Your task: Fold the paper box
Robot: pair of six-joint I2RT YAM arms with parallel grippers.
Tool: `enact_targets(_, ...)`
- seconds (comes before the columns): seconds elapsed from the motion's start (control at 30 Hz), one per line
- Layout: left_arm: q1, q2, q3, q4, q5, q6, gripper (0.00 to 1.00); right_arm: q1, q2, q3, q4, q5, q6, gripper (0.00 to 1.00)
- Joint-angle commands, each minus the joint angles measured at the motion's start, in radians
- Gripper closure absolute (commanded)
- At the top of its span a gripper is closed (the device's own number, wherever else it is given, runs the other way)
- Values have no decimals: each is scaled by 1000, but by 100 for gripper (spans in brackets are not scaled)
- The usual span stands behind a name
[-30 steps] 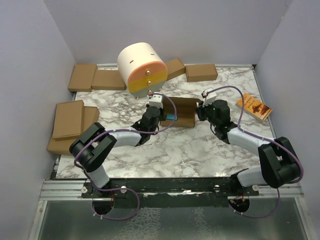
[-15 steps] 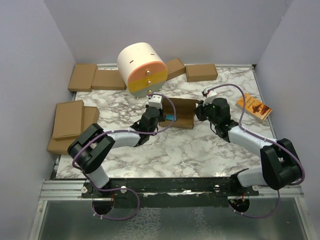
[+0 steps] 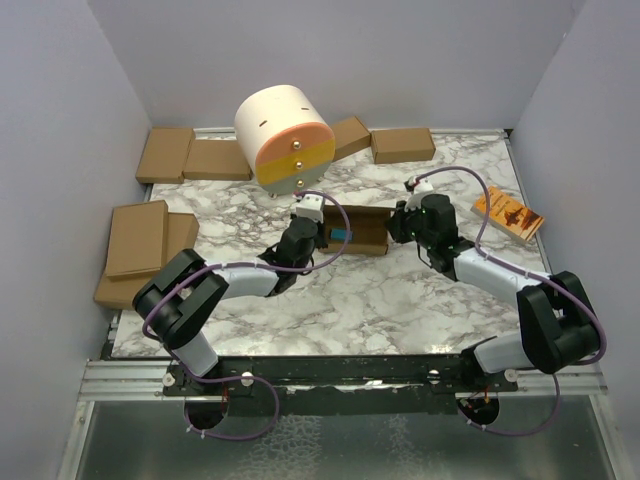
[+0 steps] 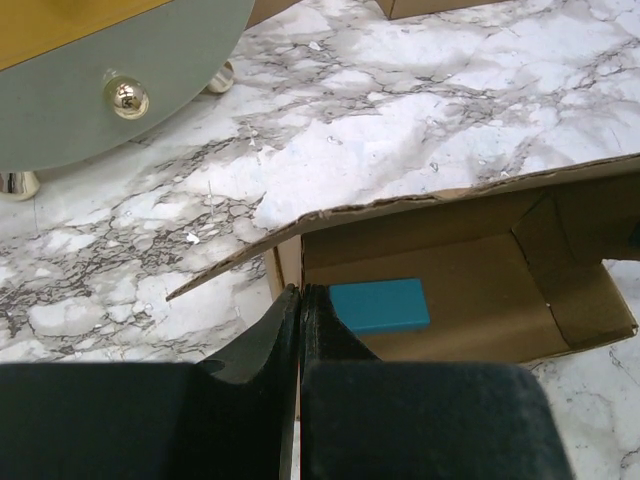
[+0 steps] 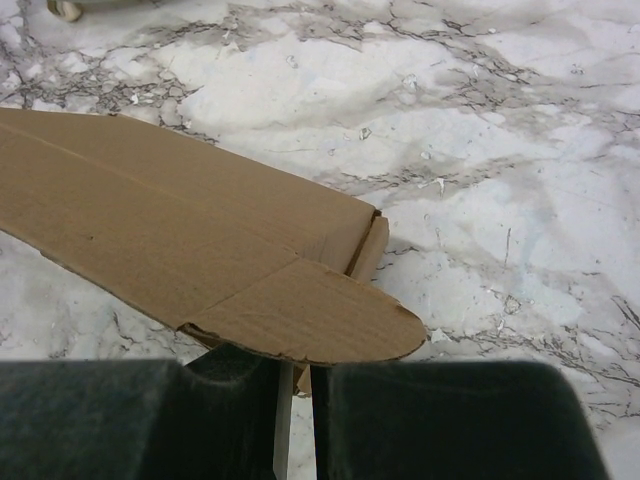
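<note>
The paper box (image 3: 362, 228) is plain brown cardboard and lies mid-table between my two grippers, its lid flap raised and leaning over the tray. In the left wrist view the paper box (image 4: 470, 290) shows its open inside, with a small blue block (image 4: 380, 305) on the floor. My left gripper (image 4: 300, 297) is shut on the box's left wall. In the right wrist view the lid (image 5: 170, 235) and a rounded tab (image 5: 320, 325) hang over my right gripper (image 5: 293, 372), which is shut on a thin cardboard side flap. From above, the left gripper (image 3: 324, 232) and right gripper (image 3: 397, 226) stand at the box's two ends.
A white, orange and yellow drum (image 3: 283, 137) on small metal feet stands just behind the box. Ready-made brown boxes lie along the back (image 3: 190, 156) (image 3: 403, 144) and in a stack at the left (image 3: 140, 245). An orange booklet (image 3: 508, 213) lies at the right.
The lid has tipped lower over the tray, so the box looks flatter from above. Both grippers have shifted slightly, keeping their grips.
</note>
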Motion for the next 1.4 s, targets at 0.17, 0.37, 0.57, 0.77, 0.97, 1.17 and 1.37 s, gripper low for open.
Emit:
enact_targets(0.17, -21, -22, -28, -39, 105, -27, 100, 29, -30, -32, -85, -56, -44, 89)
enact_targets(0.37, -22, -32, -45, -38, 108, -40, 100, 31, -58, -55, -90, -25, -85, 89)
enact_targets(0.57, -22, -52, -47, -55, 112, -50, 92, 31, -62, -57, -84, -5, -110, 89)
enact_targets(0.77, -22, -91, -67, -70, 108, -63, 77, 31, -54, -55, -87, 11, -117, 89)
enact_targets(0.97, -23, -153, -92, -103, 105, -68, 64, 31, -46, -52, -88, 25, -115, 89)
enact_targets(1.17, -22, -265, -151, -158, 175, -64, 51, 31, -43, -51, -85, 29, -114, 89)
enact_targets(1.37, -21, -503, -249, -221, 299, -72, 50, 31, -37, -49, -88, 22, -115, 89)
